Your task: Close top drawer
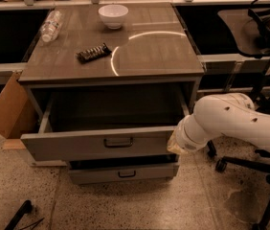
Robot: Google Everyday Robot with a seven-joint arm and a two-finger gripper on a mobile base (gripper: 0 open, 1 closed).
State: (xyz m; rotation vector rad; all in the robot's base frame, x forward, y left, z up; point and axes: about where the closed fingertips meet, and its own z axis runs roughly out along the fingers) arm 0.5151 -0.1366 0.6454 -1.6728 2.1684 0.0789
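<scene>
**Top drawer open, hand at its right front corner**

The top drawer (77,146) stands pulled well out of the bench (159,56), toward the camera. Its long axis runs left to right. The flat front faces the camera, with the dark handle (118,142) at its centre. The inside is in shadow and its floor is hard to make out.

The hand (173,145) sits at the right end of the drawer front, touching or just beside it; I cannot tell which. The hand is shut, though the white arm (230,121) hides most of it. The arm comes in from the right and is cut off by the frame edge.

Under the top drawer a slimmer drawer (125,173) shows, slightly out. On the bench are a white bowl (113,16), a clear bottle (51,25) on its side and a dark packet (93,52). Any print on them is too small to read. A cardboard box (8,107) leans at the left.
</scene>
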